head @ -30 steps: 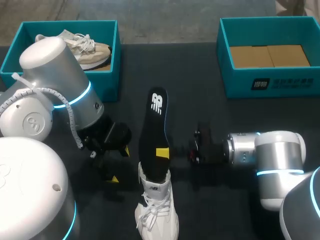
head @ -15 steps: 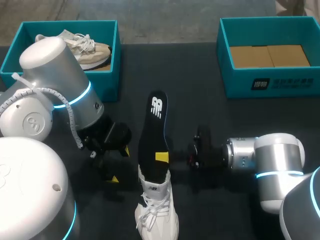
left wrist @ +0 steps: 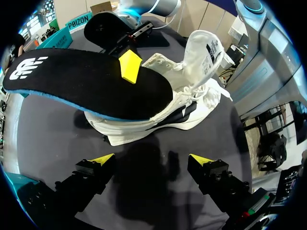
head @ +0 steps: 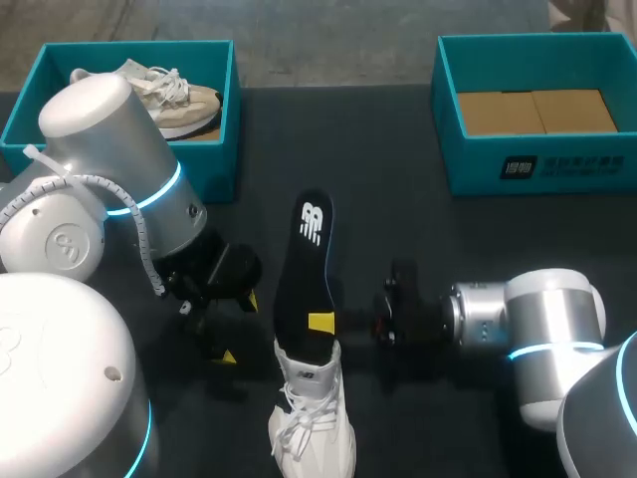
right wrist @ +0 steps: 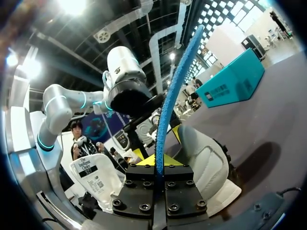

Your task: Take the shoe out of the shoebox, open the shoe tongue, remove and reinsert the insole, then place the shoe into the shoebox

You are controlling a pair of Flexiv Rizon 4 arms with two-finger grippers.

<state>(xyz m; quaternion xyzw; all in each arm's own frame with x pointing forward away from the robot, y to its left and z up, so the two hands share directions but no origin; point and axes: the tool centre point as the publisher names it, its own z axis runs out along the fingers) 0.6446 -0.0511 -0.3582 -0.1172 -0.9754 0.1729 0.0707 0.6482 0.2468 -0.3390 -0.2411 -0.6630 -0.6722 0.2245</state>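
Right gripper pinching the insole half in the sneaker, left gripper waiting open.

The white lace-up sneaker [head: 314, 418] is lying on the dark table [head: 398, 229] at the near middle. The black foam insole with a blue edge [head: 307, 269] is sticking out of its collar, toe end inside. The open teal shoebox with a bare brown floor [head: 537, 169] is sitting well apart at the far right.

Likely risks: nothing is bracing the sneaker, so pushing on the insole could slide or tip it. The insole could also buckle at the collar, or slip from the thin edge pinch.

The right gripper [right wrist: 160, 165] is coming in low and level from the right, clamped narrow on the insole's edge just above the collar. The left gripper [left wrist: 152, 163] is sitting low beside the sneaker's side, fingers spread wide and gripping nothing.
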